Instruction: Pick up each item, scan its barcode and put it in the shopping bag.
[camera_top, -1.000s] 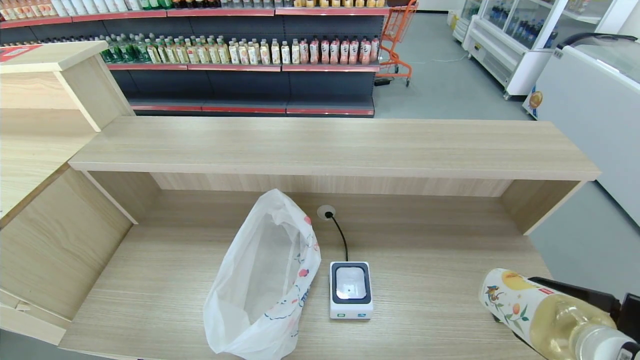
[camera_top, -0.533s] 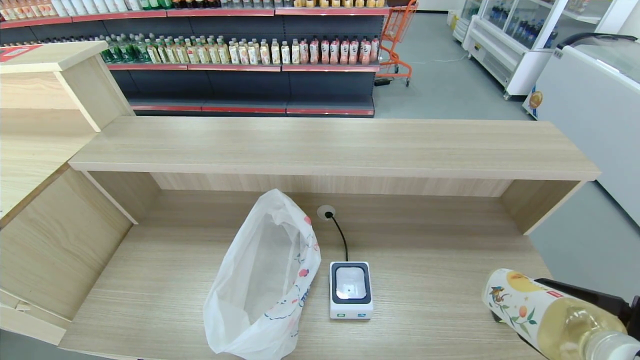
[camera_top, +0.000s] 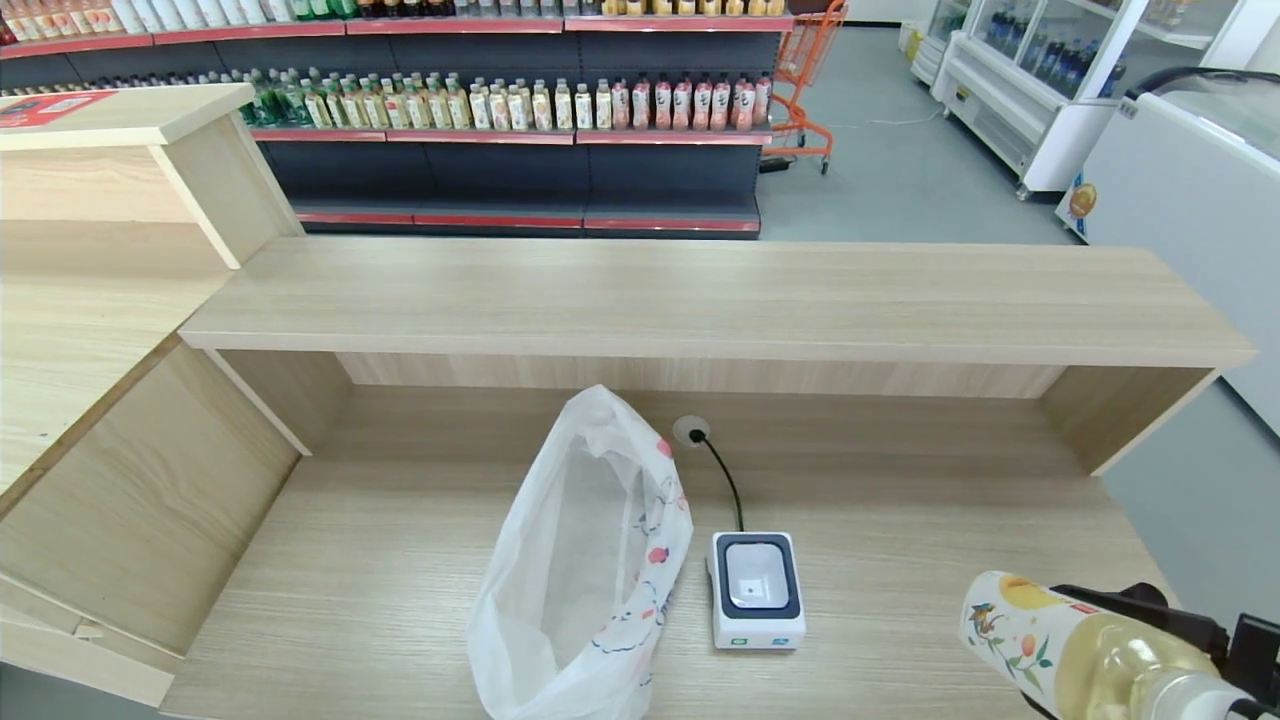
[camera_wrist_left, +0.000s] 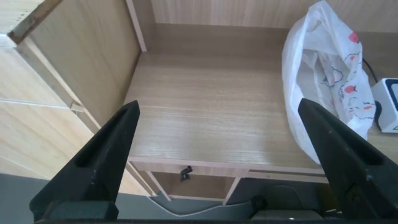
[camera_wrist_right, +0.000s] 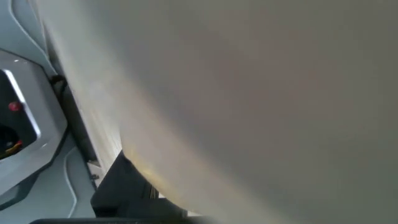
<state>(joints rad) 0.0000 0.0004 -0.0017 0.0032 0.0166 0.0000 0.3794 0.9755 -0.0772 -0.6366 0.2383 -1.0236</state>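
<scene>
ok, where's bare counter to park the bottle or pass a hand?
Free: counter between left side panel and shopping bag; the stretch from scanner to the held bottle; the upper ledge. Crowded: centre, bag and scanner close together, cable behind.

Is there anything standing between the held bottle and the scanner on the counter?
Nothing visible does. Bare counter lies between the bottle and the scanner; the shopping bag stands on the scanner's other side.

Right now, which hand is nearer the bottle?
Right. The right hand grips the bottle over the counter's right end; the left hand is open, away on the shopping bag's other side.
</scene>
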